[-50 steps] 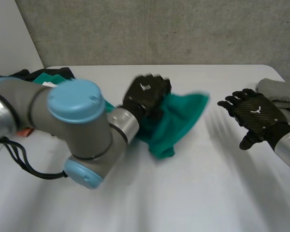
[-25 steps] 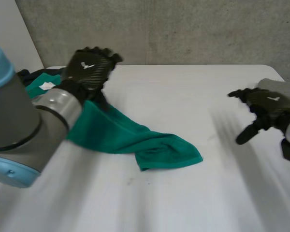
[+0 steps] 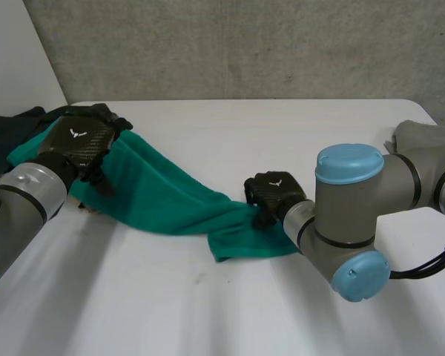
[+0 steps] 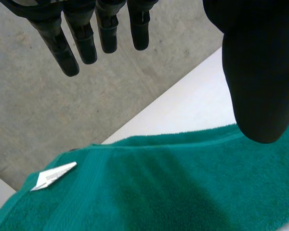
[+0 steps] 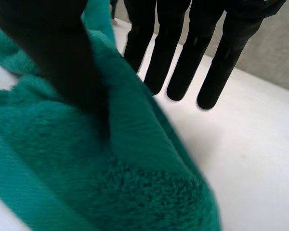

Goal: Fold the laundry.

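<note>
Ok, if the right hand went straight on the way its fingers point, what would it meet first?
The green towel: the right hand points along it, with a raised fold between its thumb and straight fingers. Whether the fingers already touch it is unclear.

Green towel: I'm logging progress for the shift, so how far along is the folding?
Done: the green towel lies stretched out across the table, rumpled, with no fold made. In hand: the left robot hand hovers open above the end by the dark clothes, and the right robot hand is half closed with its thumb on the opposite end. Left: flatten it and fold it.
</note>
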You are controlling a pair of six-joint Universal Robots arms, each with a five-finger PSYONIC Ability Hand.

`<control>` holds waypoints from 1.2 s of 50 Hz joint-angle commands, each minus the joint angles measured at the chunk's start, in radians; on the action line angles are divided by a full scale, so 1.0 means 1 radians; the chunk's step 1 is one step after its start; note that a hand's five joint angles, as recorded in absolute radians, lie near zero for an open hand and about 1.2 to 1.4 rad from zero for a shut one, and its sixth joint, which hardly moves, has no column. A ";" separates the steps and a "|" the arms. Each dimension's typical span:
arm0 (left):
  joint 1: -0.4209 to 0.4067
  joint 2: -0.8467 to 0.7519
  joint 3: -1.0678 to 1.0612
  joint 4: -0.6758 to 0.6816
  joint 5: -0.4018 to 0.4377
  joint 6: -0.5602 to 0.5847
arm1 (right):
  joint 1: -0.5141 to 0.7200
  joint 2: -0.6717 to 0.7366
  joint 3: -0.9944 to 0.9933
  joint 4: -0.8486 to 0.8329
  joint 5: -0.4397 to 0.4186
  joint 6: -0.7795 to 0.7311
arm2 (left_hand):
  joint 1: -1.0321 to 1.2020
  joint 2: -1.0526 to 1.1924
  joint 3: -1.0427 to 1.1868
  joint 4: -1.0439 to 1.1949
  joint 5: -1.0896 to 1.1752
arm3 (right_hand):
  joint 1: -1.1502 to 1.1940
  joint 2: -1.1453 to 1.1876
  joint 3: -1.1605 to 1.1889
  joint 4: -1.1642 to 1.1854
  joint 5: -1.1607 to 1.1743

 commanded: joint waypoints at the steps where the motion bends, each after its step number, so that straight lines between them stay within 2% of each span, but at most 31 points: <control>1: -0.001 0.016 -0.007 0.005 0.000 0.006 | -0.015 -0.159 0.088 -0.010 0.026 -0.069 | -0.056 -0.042 -0.047 -0.036 -0.044 | 0.423 0.421 0.435 0.440 0.455; 4: 0.006 0.004 -0.007 0.007 0.001 0.014 | -0.030 -0.290 0.127 -0.009 0.016 -0.086 | -0.066 -0.052 -0.056 -0.045 -0.054 | 0.423 0.421 0.435 0.440 0.455; 14: 0.006 -0.137 -0.008 0.013 0.003 0.038 | -0.072 -0.597 0.159 0.037 -0.081 -0.173 | -0.066 -0.052 -0.056 -0.045 -0.054 | 0.423 0.421 0.435 0.440 0.455; 19: -0.011 -0.218 0.004 0.039 0.001 0.074 | -0.074 -0.670 0.153 0.075 -0.095 -0.173 | -0.066 -0.052 -0.056 -0.045 -0.054 | 0.423 0.421 0.435 0.440 0.455; 23: -0.037 -0.280 0.030 0.111 -0.012 0.086 | -0.072 -0.714 0.159 0.095 -0.095 -0.176 | -0.033 -0.019 -0.023 -0.012 -0.021 | 0.423 0.421 0.435 0.440 0.455; 26: -0.066 -0.304 0.051 0.176 -0.028 0.075 | -0.075 -0.737 0.159 0.112 -0.095 -0.175 | 0.444 0.458 0.453 0.465 0.456 | 0.423 0.421 0.435 0.440 0.455; 27: -0.073 -0.305 0.053 0.186 -0.035 0.072 | -0.078 -0.740 0.160 0.115 -0.092 -0.175 | 0.640 0.655 0.650 0.661 0.653 | 0.423 0.421 0.435 0.440 0.455; 28: -0.090 -0.306 0.051 0.200 -0.052 0.069 | -0.083 -0.745 0.162 0.120 -0.090 -0.175 | 0.985 0.999 0.995 1.006 0.998 | 0.423 0.421 0.435 0.440 0.455; 29: -0.101 -0.308 0.051 0.203 -0.062 0.068 | -0.093 -0.746 0.164 0.121 -0.089 -0.176 | 1.114 1.128 1.123 1.135 1.126 | 0.423 0.421 0.435 0.440 0.455; 34: -0.175 -0.312 0.041 0.197 -0.078 0.068 | -0.208 -0.754 0.159 0.143 -0.095 -0.176 | 1.156 1.170 1.165 1.177 1.168 | 0.423 0.421 0.435 0.440 0.455; 39: -0.215 -0.286 0.009 0.197 -0.080 0.066 | -0.251 -0.760 0.147 0.170 -0.115 -0.180 | 1.156 1.170 1.165 1.177 1.168 | 0.423 0.421 0.435 0.440 0.455; 44: -0.213 -0.220 -0.002 0.197 -0.071 0.068 | -0.248 -0.788 0.144 0.207 -0.181 -0.198 | 0.089 0.104 0.099 0.110 0.102 | 0.423 0.421 0.435 0.440 0.455; 47: -0.213 -0.217 0.008 0.197 -0.069 0.069 | -0.247 -0.826 0.145 0.204 -0.240 -0.218 | -0.021 -0.007 -0.011 0.000 -0.008 | 0.423 0.421 0.435 0.440 0.455; 55: -0.221 -0.284 0.084 0.136 -0.066 0.069 | -0.255 -0.936 0.137 0.197 -0.406 -0.219 | -0.051 -0.036 -0.041 -0.030 -0.038 | 0.423 0.421 0.435 0.440 0.455; 60: -0.282 -0.401 0.182 0.065 -0.059 0.063 | -0.251 -0.958 0.121 0.197 -0.472 -0.213 | -0.059 -0.045 -0.050 -0.038 -0.047 | 0.423 0.421 0.435 0.440 0.455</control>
